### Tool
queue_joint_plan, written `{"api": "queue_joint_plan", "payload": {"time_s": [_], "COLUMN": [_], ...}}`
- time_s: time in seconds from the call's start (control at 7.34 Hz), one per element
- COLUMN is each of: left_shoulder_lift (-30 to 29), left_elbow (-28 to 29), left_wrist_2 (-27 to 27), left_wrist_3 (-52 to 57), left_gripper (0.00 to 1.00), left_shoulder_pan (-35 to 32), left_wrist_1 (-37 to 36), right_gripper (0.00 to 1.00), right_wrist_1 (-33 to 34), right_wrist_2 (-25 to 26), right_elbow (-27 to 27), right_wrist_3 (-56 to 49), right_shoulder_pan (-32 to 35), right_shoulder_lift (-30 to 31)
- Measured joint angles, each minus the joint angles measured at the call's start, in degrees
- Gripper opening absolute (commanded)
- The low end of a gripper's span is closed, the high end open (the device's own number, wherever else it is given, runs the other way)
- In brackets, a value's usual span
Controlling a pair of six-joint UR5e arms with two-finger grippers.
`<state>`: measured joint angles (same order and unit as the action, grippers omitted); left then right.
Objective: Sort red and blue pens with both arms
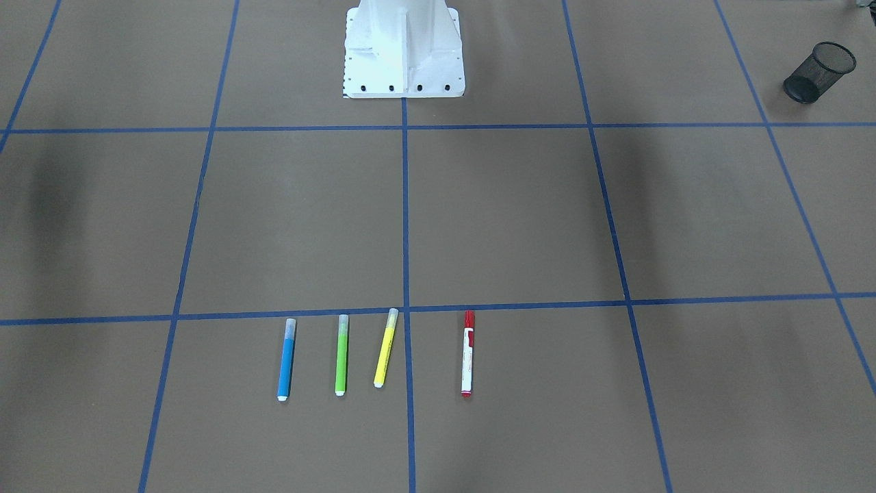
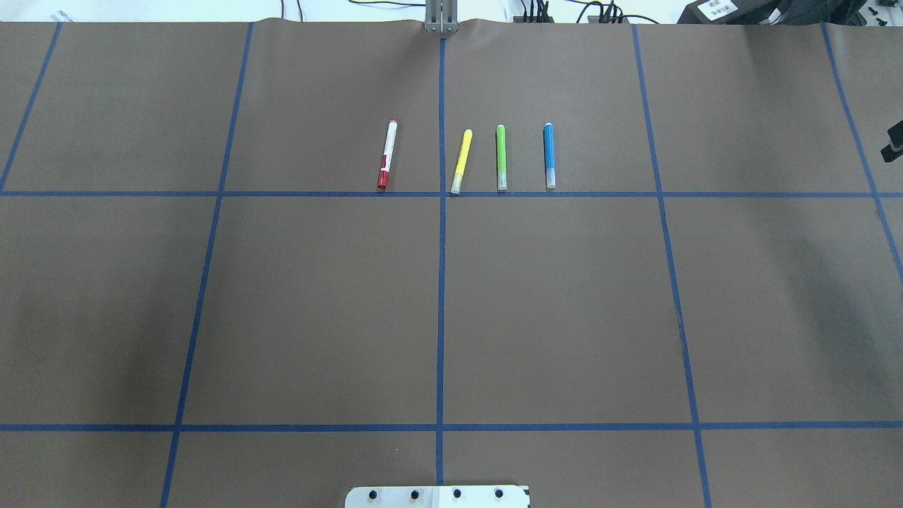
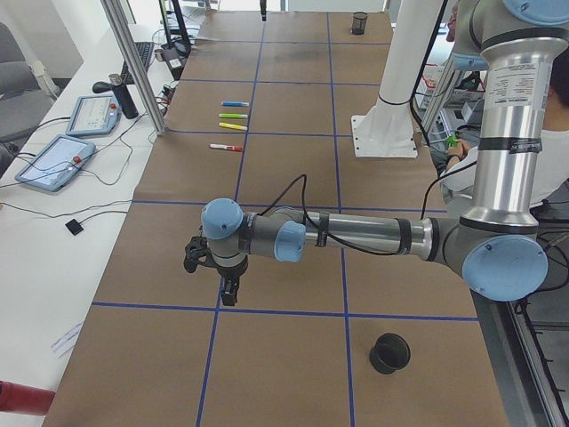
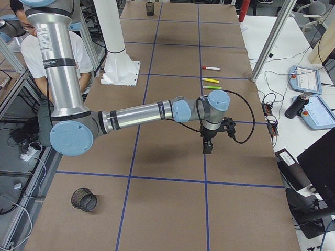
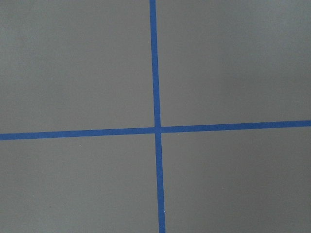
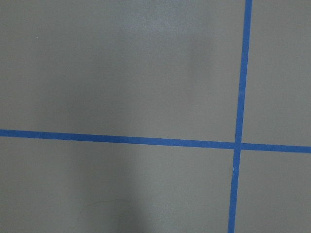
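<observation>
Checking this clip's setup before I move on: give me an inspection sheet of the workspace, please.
Surface: brown paper with a blue tape grid.
Job's things: the red marker and blue highlighter lie at opposite ends of one row, not touching.
Clutter: the green highlighter and yellow highlighter lie between them. One black mesh cup stands near the left arm's base, another mesh cup near the right arm's.
Grippers: the left gripper and right gripper point down over bare paper, far from the pens. Open or shut cannot be told.
Cables: a black cable loops to the right gripper, and a similar one runs to the left.
Surroundings: a teach pendant lies on the side bench, and a seated person is behind the robot.
</observation>
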<state>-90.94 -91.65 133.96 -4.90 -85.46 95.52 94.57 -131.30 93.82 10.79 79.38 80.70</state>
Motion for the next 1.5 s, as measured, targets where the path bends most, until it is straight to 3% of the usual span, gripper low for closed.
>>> {"api": "queue_joint_plan", "payload": {"time_s": [1.09, 1.5], "left_shoulder_lift": [4.22, 4.04], "left_elbow": [-5.44, -6.48], "left_wrist_2": [0.48, 3.93], "left_wrist_3": [-0.56, -0.73], "left_gripper": [1.00, 1.00], "left_shoulder_pan": [1.24, 1.67], "left_wrist_1": [-1.54, 0.00], "right_gripper": [1.00, 1.00], "right_wrist_1": [-0.06, -0.09], "right_wrist_2": [-0.44, -2.37], "right_elbow": [0.56, 1.60], "right_wrist_3": [0.10, 0.14], "right_shoulder_pan": [0.22, 0.13], "right_shoulder_lift": [0.30, 0.32]}}
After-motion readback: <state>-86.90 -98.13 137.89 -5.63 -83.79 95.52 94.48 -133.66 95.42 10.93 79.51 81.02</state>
